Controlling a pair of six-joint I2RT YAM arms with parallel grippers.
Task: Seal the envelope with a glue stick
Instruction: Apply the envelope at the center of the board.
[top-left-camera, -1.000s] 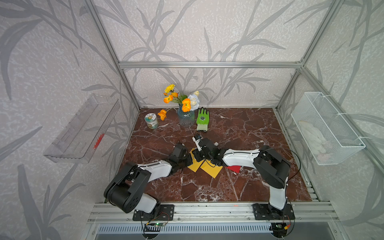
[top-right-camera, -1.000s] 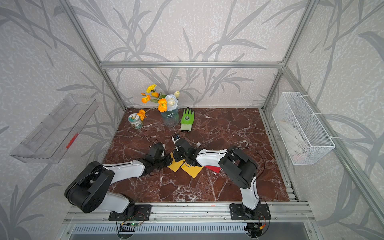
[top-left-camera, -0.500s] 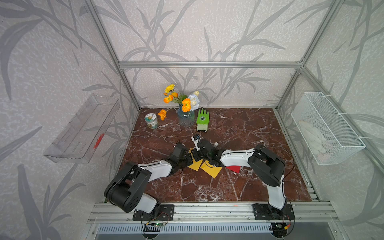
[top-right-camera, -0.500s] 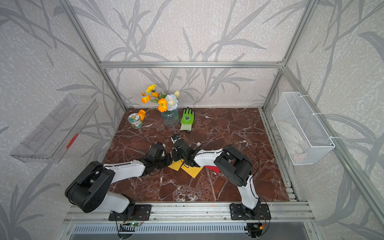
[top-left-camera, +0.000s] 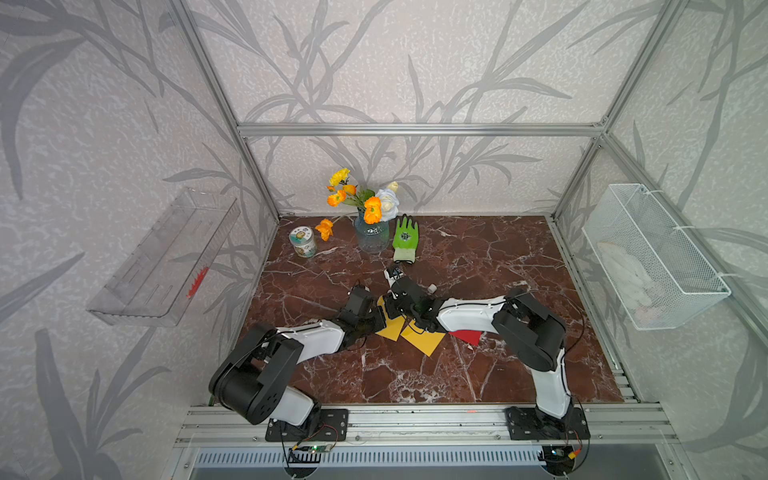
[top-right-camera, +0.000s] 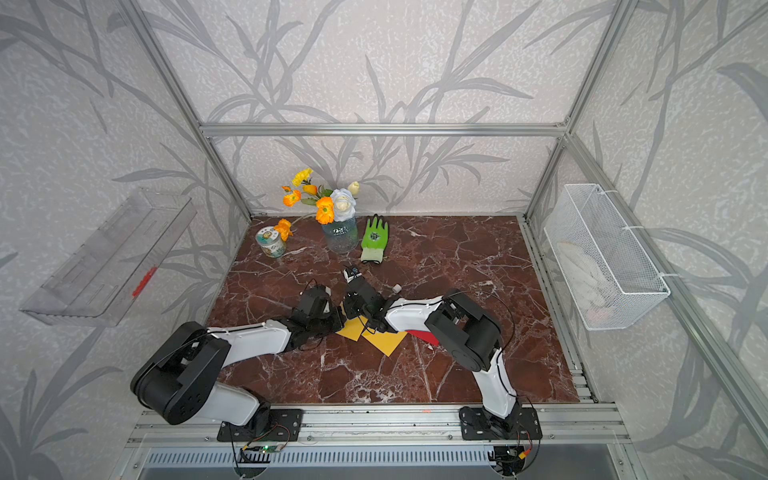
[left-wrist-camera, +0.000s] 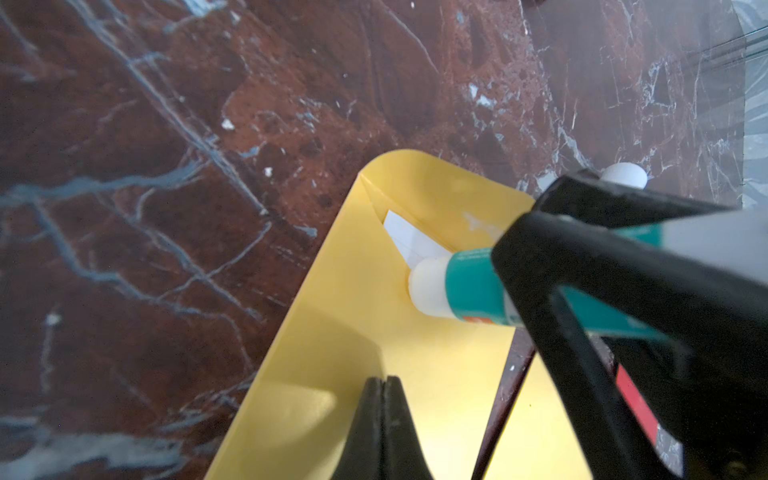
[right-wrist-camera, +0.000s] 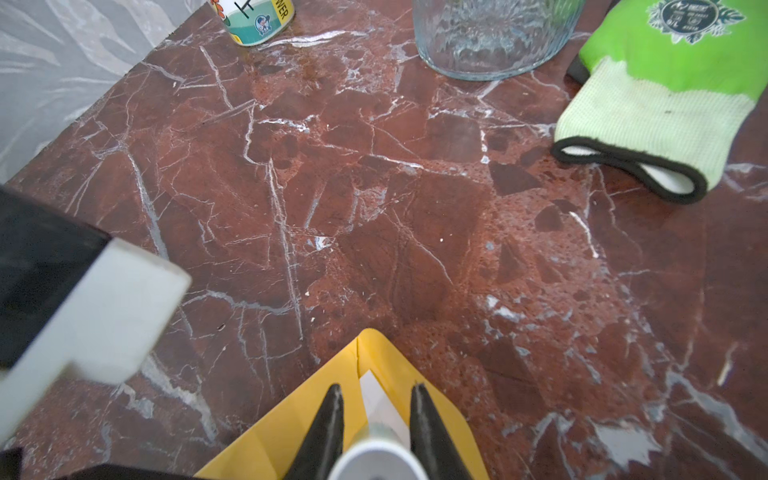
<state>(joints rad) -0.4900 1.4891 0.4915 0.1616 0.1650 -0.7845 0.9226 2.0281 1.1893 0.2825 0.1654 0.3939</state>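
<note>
The left fingers (left-wrist-camera: 370, 428) are pressed together and empty. Their tips appear to rest on the body of the yellow envelope (left-wrist-camera: 365, 332). Just beyond them, the right fingers (left-wrist-camera: 582, 266) are clamped on the glue stick (left-wrist-camera: 473, 293). Its bare white tip touches the envelope at the pocket's mouth, where a white sheet (left-wrist-camera: 405, 239) peeks out.

I judge the glue belongs on the open flap (left-wrist-camera: 440, 187) just past the tip, where a pale smear shows. Light, even strokes with the left fingers pinning the paper should spare the sheet.

The cap (top-left-camera: 432, 287) lies beyond the right fingers on the red marble counter (top-left-camera: 478, 257). A second yellow envelope (top-left-camera: 422, 343) and a red envelope (top-left-camera: 467, 336) lie beside them.

Farther off stand a green glove (top-left-camera: 405, 237), a flower vase (top-left-camera: 371, 237) and a tin (top-left-camera: 302, 243). A wire basket (top-left-camera: 665, 232) and a clear tray (top-left-camera: 166, 257) hang on the side walls.
</note>
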